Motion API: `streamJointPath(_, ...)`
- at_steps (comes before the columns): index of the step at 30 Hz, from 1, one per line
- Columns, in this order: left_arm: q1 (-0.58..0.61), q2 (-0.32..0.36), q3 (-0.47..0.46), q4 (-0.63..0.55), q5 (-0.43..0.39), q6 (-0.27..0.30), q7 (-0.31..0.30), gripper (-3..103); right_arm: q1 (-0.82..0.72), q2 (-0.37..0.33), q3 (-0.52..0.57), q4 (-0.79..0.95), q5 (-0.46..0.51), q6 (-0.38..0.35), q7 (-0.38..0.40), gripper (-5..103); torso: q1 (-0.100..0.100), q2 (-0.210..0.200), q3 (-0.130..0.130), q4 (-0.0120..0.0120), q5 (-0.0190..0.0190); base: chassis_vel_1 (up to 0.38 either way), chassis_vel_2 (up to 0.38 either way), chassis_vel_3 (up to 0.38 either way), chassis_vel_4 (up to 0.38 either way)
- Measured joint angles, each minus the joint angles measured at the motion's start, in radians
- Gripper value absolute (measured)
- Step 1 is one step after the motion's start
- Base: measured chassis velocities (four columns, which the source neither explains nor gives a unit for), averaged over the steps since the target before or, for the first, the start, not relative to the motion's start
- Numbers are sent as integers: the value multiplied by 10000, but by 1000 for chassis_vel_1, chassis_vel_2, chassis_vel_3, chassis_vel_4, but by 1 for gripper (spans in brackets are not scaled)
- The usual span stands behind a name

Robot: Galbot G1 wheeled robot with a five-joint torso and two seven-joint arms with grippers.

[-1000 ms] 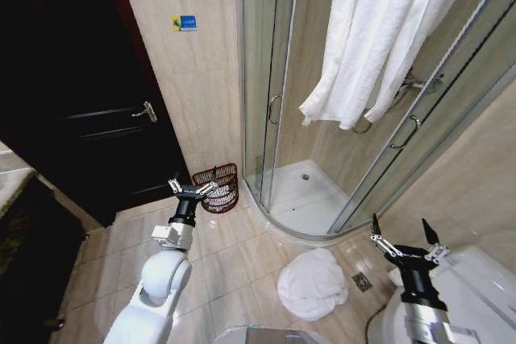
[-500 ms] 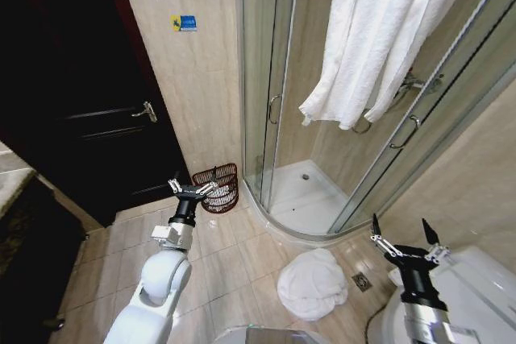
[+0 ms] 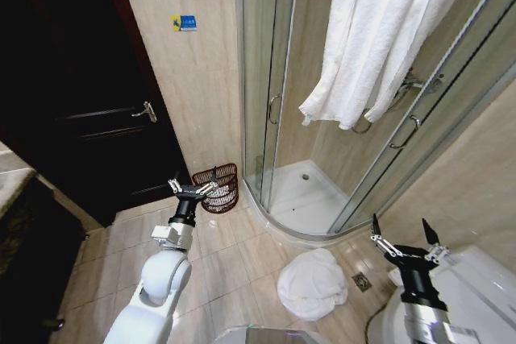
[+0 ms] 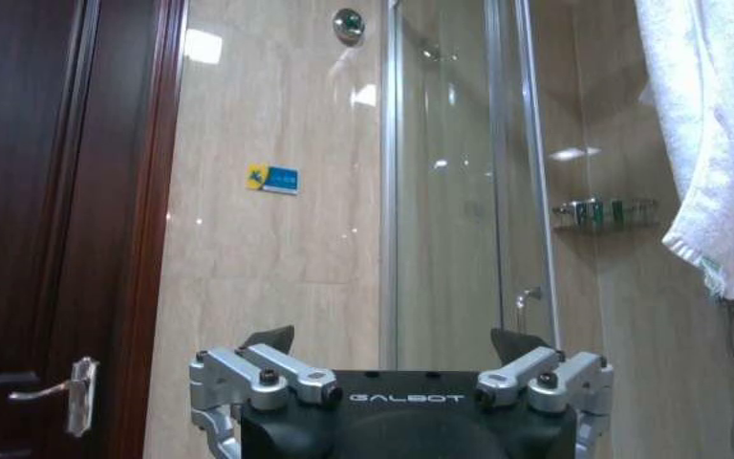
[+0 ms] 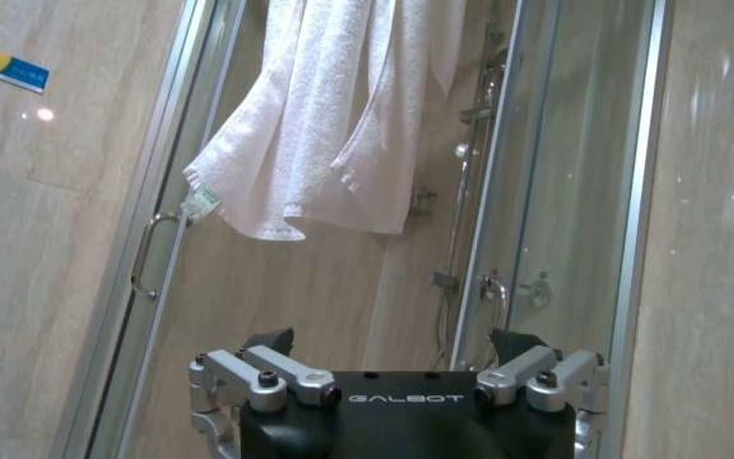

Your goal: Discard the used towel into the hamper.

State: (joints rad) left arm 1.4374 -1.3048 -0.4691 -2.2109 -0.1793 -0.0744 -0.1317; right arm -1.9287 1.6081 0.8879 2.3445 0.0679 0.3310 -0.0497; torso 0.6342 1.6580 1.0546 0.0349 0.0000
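Used towel on the floor, not yet picked up; both grippers spread and empty.

The crumpled towel [image 3: 312,283] is seen on the floor tiles, between the arms, nearer the right gripper [image 3: 401,239]. The hamper [image 3: 218,187] is set by the wall, just beyond the left gripper [image 3: 192,188].

Hamper [image 3: 218,187] is standing on the floor [image 3: 234,259] against the wall, between the door [image 3: 81,110] at left and the shower stall [image 3: 322,159] at right. Crumpled towel [image 3: 312,283] is lying on the floor before the stall. Left hand [image 3: 192,189] is hanging with fingers apart just before the hamper; right hand [image 3: 401,241], spread, right of the towel.
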Motion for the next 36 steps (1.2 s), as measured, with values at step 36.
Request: streamJointPath(36,-431,148,-106,1299,336,530,-155,100,1639,-1,-1,186,-162,-2981,-293,100,-3,-12,-8,1,-4,0,0,0,0)
